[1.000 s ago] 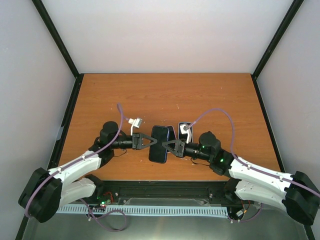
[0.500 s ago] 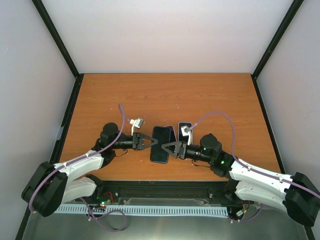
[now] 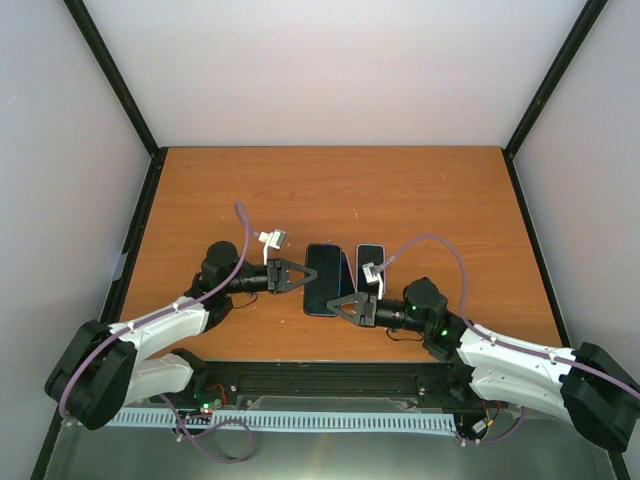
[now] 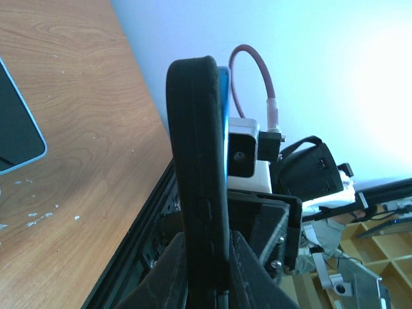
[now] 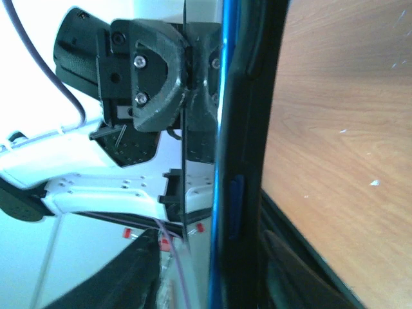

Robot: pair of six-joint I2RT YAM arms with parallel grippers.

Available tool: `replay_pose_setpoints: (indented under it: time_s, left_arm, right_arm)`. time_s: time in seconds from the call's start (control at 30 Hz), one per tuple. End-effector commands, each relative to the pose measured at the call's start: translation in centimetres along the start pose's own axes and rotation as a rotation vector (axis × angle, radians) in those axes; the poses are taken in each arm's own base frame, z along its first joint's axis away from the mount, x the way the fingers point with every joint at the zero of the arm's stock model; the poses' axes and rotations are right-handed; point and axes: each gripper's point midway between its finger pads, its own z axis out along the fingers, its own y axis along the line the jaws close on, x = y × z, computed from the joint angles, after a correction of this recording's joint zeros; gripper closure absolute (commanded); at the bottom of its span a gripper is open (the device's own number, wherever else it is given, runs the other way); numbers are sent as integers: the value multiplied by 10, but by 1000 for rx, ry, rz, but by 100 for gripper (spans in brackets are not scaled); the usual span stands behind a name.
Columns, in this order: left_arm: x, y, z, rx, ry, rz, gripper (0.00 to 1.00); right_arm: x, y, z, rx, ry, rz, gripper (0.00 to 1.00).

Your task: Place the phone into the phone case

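Observation:
The black phone case [image 3: 322,279] is held on edge well above the table, with the blue-edged phone [image 4: 223,109] against its open side. My left gripper [image 3: 311,277] is shut on the case's left edge, and its fingers [image 4: 252,264] clamp the black rim [image 4: 196,161]. My right gripper [image 3: 333,303] sits at the near right corner. In the right wrist view its jaws straddle the blue phone edge [image 5: 222,161] and the case [image 5: 257,129]. The left finger [image 5: 122,277] stands clear of them, so this gripper [image 5: 209,248] is open.
A second dark slab with a light-blue rim [image 3: 371,262] lies flat on the wooden table [image 3: 330,190], just right of the held case, and shows again [image 4: 16,129] in the left wrist view. The black front rail [image 3: 330,372] runs on the near side of both grippers.
My right gripper let go of the phone's right edge and slid toward the near corner, jaws apart. The left gripper closed tighter on the case. Case and phone shifted slightly away.

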Motion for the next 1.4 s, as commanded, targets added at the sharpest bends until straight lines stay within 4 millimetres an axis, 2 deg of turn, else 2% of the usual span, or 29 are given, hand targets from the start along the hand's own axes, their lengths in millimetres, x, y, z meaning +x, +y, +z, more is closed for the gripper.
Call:
replay_pose_setpoints:
  time_s: [0.0, 0.1, 0.23, 0.37, 0.53, 0.8, 1.1, 1.3, 1.37]
  left_arm:
    - [-18, -27, 1, 56, -63, 132, 99]
    - [-18, -24, 1, 50, -65, 127, 99]
    - [-16, -24, 1, 47, -58, 129, 99]
    - [-14, -25, -1, 40, -51, 130, 93]
    - [-10, -33, -5, 49, -48, 142, 72]
    - [-14, -52, -9, 72, -58, 185, 66]
    - [-16, -59, -10, 96, -63, 190, 75]
    - [-14, -61, -10, 124, -62, 201, 97]
    - [-13, -62, -11, 126, -62, 209, 100]
  right_arm:
    - [-3, 16, -2, -81, -14, -5, 74]
    - [-4, 19, -4, -99, -29, -5, 87]
    - [-8, 18, -6, -94, -58, -15, 97]
    - [-7, 16, -8, -89, -67, -43, 97]
    - [-1, 18, -8, -88, -35, -140, 97]
    - [3, 30, -11, -121, -5, -262, 97]
    - [11, 28, -10, -129, 40, -275, 97]
    - [14, 26, -11, -125, 49, -274, 97]
    - [14, 24, -11, -118, 49, -270, 97]
